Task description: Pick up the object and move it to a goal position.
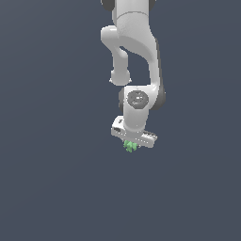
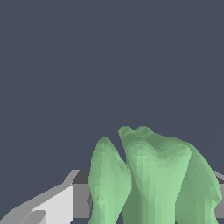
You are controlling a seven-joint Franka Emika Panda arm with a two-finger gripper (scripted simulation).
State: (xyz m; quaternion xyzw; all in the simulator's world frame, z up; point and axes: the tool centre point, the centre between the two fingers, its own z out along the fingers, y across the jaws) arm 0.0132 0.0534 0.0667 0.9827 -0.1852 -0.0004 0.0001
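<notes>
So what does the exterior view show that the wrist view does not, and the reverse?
Only the exterior view shows most of the white arm and how small the green object is under the gripper. Only the wrist view shows the object's lobed, knobbly surface up close, beside a grey-white finger. Both show the green object at the gripper against plain dark background.

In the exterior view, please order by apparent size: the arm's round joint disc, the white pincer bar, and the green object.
1. White pincer bar, the widest.
2. Round joint disc, somewhat smaller, though nearly comparable.
3. Green object, clearly the smallest, partly hidden under the pincer.
</notes>
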